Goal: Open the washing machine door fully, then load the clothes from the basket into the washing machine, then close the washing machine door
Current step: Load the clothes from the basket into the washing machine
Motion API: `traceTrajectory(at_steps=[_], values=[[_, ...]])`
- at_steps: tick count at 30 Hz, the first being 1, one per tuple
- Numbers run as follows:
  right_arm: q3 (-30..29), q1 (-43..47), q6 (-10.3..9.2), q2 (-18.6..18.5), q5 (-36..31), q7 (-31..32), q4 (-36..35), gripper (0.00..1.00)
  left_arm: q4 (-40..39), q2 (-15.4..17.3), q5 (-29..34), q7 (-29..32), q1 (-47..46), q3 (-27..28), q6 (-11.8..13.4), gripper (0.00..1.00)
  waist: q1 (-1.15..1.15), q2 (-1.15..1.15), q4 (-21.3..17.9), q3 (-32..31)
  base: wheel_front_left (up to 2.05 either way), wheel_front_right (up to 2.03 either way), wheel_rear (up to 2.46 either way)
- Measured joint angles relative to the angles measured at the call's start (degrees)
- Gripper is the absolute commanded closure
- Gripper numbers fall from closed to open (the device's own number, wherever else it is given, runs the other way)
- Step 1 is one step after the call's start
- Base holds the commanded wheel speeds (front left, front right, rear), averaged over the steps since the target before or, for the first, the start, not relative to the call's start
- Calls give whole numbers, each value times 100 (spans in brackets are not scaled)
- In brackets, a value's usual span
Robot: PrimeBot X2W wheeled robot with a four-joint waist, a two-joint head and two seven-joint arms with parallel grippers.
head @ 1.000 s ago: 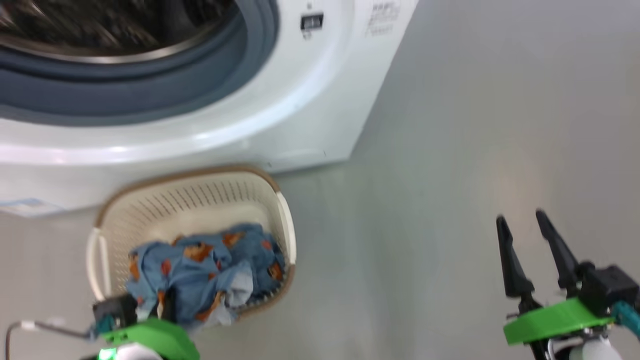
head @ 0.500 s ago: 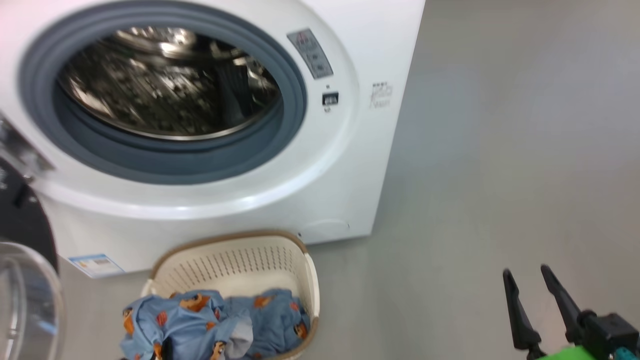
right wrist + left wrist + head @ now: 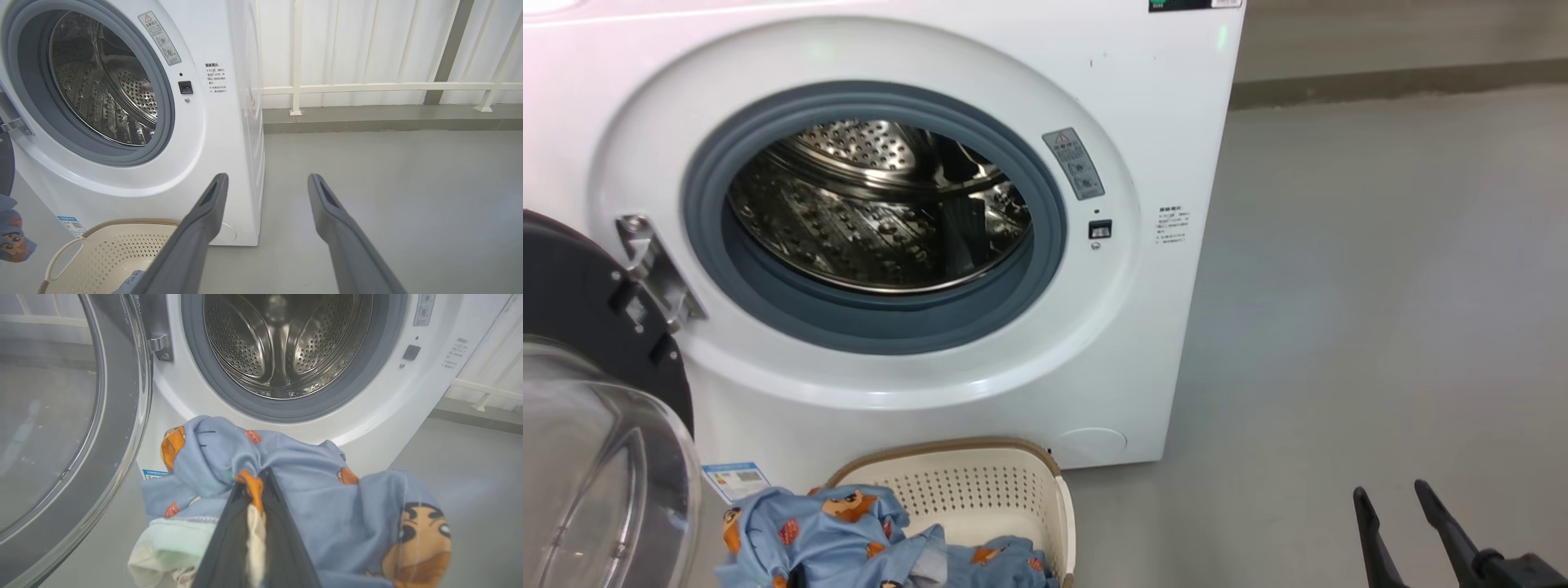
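Note:
The washing machine (image 3: 1160, 122) stands with its steel drum (image 3: 878, 204) exposed. The washing machine door (image 3: 572, 318) hangs swung out on the left, its glass bowl (image 3: 596, 482) facing me. Below the opening sits the cream basket (image 3: 980, 494). My left gripper (image 3: 263, 473) is shut on the light blue clothes (image 3: 310, 477), held bunched in front of the drum (image 3: 282, 339), with a white-grey piece (image 3: 163, 543) hanging beneath. In the head view the clothes (image 3: 809, 531) rise over the basket's left side, and part trails inside. My right gripper (image 3: 1390, 490) stands open and empty over the floor.
Grey floor (image 3: 1380, 286) stretches to the right of the machine. A white railing (image 3: 367, 86) on a low kerb runs behind it. The basket (image 3: 106, 253) lies left of my right gripper (image 3: 267, 177). A blue label (image 3: 734, 480) is stuck low on the machine's front.
The head camera has tilted up, bringing the whole drum opening and the door into view. The blue clothes have come up out of the basket toward its left side.

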Motion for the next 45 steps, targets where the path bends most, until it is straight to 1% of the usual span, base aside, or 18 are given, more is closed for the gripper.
traceTrajectory(at_steps=[5, 8, 13, 19, 23, 34, 42, 45], values=[[9, 200, 0, 16, 0, 0, 30, 0, -575, 2, 194, 0, 341, -13, 101, 100, 0, 0, 97, -242, 0, 0, 0], [14, 201, 0, 33, 0, 0, 31, 0, -770, 3, 221, -1, 441, -26, 144, 100, 0, 0, 128, -338, 0, 0, 0], [25, 201, 0, 46, 0, 0, 33, 0, -940, 3, 256, -1, 566, -51, 197, 100, 0, 0, 162, -448, 0, 0, 0], [25, 201, 0, 44, 1, 0, 32, 0, -1066, 7, 263, 1, 584, -78, 201, 100, 0, 0, 190, -460, 0, 0, 0], [41, 201, 0, 46, 1, 0, 31, 0, -1113, 8, 263, 8, 586, -92, 248, 100, 0, 0, 195, -426, 0, 0, 0], [146, 196, 0, 47, 0, 0, 30, 0, -1131, 14, 260, 10, 584, -200, 252, 100, 1, 0, 156, -281, 0, 0, 0], [233, 158, 0, 52, 0, 0, 24, 0, -940, 23, 218, 43, 515, -232, 249, 100, 1, 0, -7, -79, 0, 0, 0], [297, 55, 0, 76, 0, 0, 24, 0, -832, 33, 202, 88, 309, -256, 241, 100, 1, 0, -91, 36, 0, 0, 0]])
